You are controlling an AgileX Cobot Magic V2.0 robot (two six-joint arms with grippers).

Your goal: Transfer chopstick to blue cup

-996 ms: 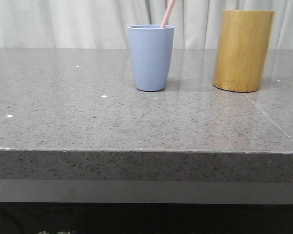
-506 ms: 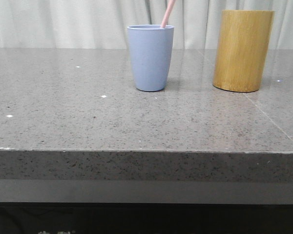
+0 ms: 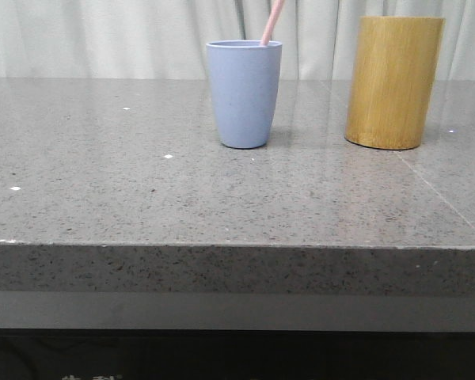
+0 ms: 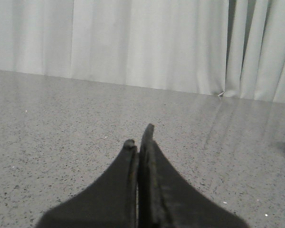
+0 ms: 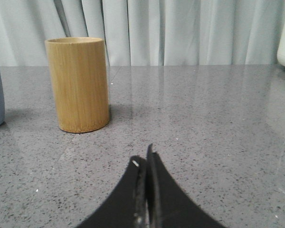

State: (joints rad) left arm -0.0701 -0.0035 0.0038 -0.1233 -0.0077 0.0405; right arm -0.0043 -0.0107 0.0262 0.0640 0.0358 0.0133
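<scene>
While the thin pale-pink chopstick (image 3: 272,22) leans inside the matte light-blue tapered cup (image 3: 245,93), transfer looks complete. Left gripper (image 4: 139,137) and right gripper (image 5: 143,160) closed, empty (tan bamboo cylinder (image 3: 394,82) apart). Next: likely nothing.

Even, soft light, mild glare on the countertop (image 3: 222,198); close pincers perhaps slightly blurred.

Left gripper (image 4: 140,137): matte black, two curved fingers tapering to thin tips of unequal height.
Right gripper (image 5: 145,154): matte black, same tapered shape, small pale fleck near one tip.
</scene>
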